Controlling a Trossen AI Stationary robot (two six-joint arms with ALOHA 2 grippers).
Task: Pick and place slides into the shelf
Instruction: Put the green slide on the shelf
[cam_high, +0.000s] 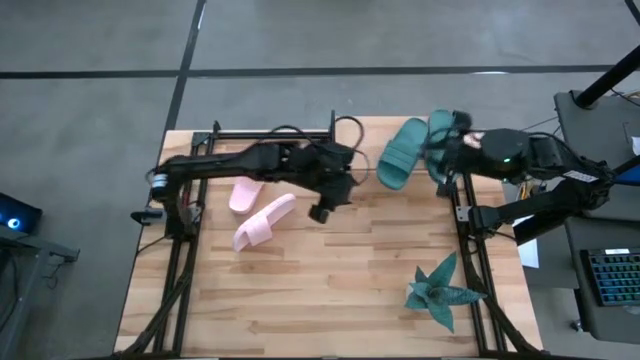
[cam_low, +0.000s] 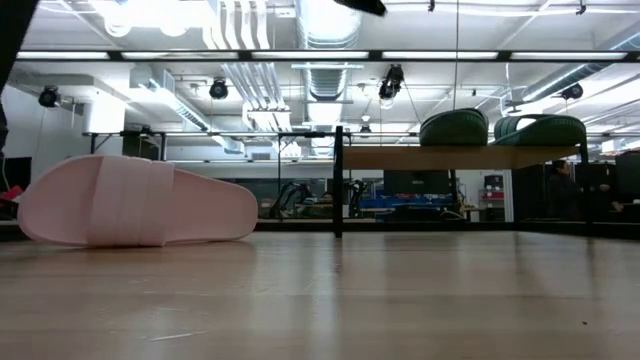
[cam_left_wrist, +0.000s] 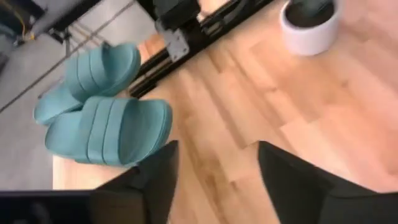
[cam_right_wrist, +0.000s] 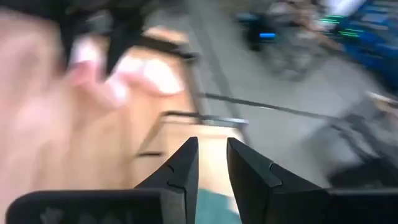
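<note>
Two dark teal slides (cam_low: 453, 128) (cam_low: 540, 130) rest on their soles side by side on the shelf (cam_low: 450, 157), a light-wood board on black posts at the table's far right; they also show in the high view (cam_high: 403, 152) and the left wrist view (cam_left_wrist: 109, 130). Two pale pink slides (cam_high: 245, 193) (cam_high: 265, 221) lie on the tabletop left of centre, one large in the low view (cam_low: 140, 200). My left gripper (cam_high: 330, 200) (cam_left_wrist: 214, 180) hangs open over the table's middle, holding nothing. My right gripper (cam_high: 437, 163) (cam_right_wrist: 212, 155) is at the teal slides, its fingers a narrow gap apart, one slide between the tips.
A teal spiky star-shaped plant (cam_high: 440, 290) stands near the table's near right corner. A white round pot (cam_left_wrist: 308, 25) shows in the left wrist view. Black rails (cam_high: 465, 215) run along the table's left and right sides. Bare wood (cam_high: 340, 290) lies between the pink slides and the plant.
</note>
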